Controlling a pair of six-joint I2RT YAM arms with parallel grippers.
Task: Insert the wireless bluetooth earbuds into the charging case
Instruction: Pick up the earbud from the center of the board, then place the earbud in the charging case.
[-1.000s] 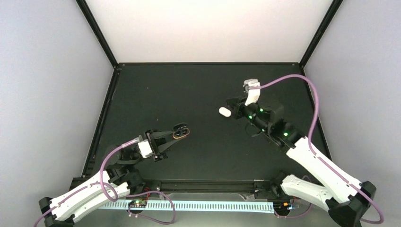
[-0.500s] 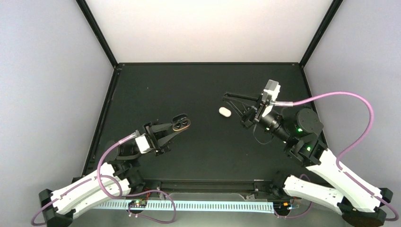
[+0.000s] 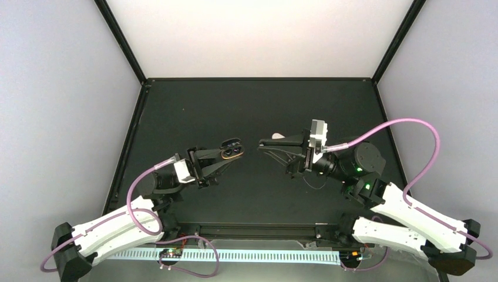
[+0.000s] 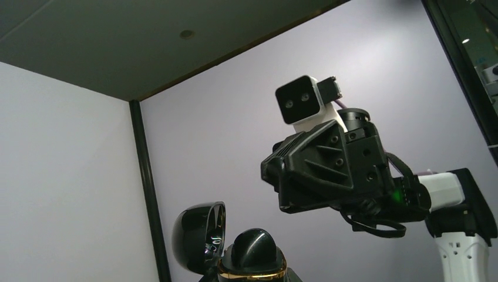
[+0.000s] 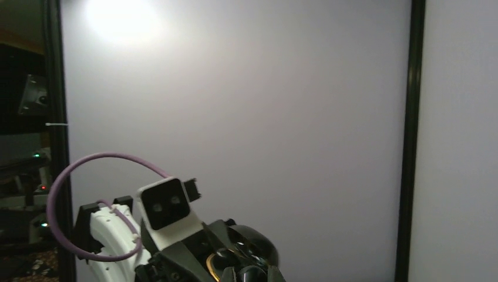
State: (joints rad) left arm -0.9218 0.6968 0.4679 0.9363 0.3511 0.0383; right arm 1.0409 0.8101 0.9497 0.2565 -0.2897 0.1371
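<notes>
Two grippers nearly tip to tip at centre of top view. Left gripper [image 3: 228, 156] clamped on charging case [image 3: 231, 149]: glossy black hinged shell, gold rim, lid open, two round dark sockets showing, held off table [image 3: 235, 100]. Right gripper [image 3: 262, 143] just right of case, apart from it, jaws slightly apart, a dark glossy earbud between the fingertips. Other earbud: cannot tell apart from sockets. Small white oval [image 3: 277, 136] on table, part-hidden behind right fingers.

No legible text, labels, brands, numbers or signs in any view; white camera housing [image 4: 302, 101] and tabletop [image 3: 235, 106] show nothing readable.
</notes>
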